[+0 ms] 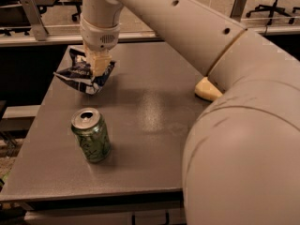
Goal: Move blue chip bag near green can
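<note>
The blue chip bag [80,75] is crinkled, dark navy with white lettering, at the far left of the grey table [154,121]. My gripper [99,65] comes down from above and its pale fingers are shut on the bag's right part. The bag hangs tilted, just above the tabletop. The green can [91,135] stands upright near the front left of the table, with a silver top and pull-tab. It is a short way in front of the bag and apart from it.
My large pale arm fills the right side of the view and hides the table's right part. A yellow sponge [206,90] peeks out from under the arm at mid-table. A rail and office chairs lie beyond the far edge.
</note>
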Robot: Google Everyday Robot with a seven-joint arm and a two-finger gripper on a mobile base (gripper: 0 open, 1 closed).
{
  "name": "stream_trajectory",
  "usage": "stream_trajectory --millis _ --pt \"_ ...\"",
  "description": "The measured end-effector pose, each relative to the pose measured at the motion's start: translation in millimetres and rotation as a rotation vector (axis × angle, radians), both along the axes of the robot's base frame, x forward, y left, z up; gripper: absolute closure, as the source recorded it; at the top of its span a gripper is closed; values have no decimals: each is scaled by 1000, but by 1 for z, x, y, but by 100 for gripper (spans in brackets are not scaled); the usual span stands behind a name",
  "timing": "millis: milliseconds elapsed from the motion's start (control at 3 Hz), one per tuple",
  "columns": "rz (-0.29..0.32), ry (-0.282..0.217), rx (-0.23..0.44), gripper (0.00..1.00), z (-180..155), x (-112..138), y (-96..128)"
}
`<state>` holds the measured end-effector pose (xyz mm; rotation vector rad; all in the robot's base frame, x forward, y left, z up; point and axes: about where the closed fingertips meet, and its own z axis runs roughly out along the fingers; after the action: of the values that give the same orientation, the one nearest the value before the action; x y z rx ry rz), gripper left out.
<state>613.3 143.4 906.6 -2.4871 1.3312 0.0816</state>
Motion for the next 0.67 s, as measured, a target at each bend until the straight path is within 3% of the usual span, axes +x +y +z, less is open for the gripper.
stream_trajectory --millis 333,667 --pt "68 29 29 100 17 -40 -31" --pt "99 65 47 98 17 -71 -49"
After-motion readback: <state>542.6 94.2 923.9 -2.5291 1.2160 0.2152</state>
